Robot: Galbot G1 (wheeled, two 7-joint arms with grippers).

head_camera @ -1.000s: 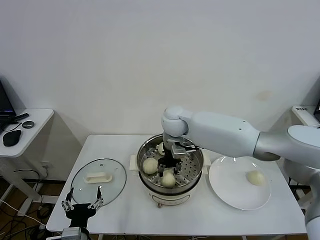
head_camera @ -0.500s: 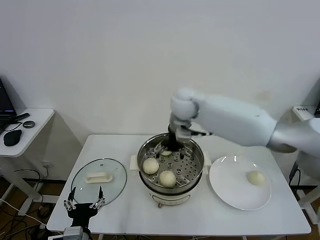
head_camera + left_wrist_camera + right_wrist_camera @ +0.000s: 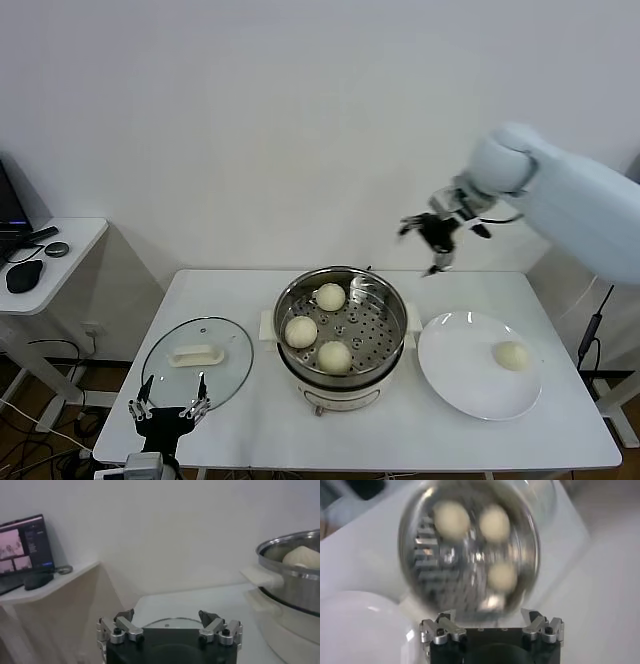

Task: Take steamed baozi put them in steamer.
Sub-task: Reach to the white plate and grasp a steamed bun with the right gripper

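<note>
We see the right gripper (image 3: 437,240) raised in the air, its fingers spread apart and holding nothing; the left gripper (image 3: 166,412) waits low by the table's front edge, likewise open and empty; the white table (image 3: 240,420) stands against a plain white wall. Three steamed baozi (image 3: 330,296) sit in the steamer (image 3: 341,382), below and left of the right gripper; a fourth (image 3: 512,355) lies on the white plate (image 3: 470,385).
</note>
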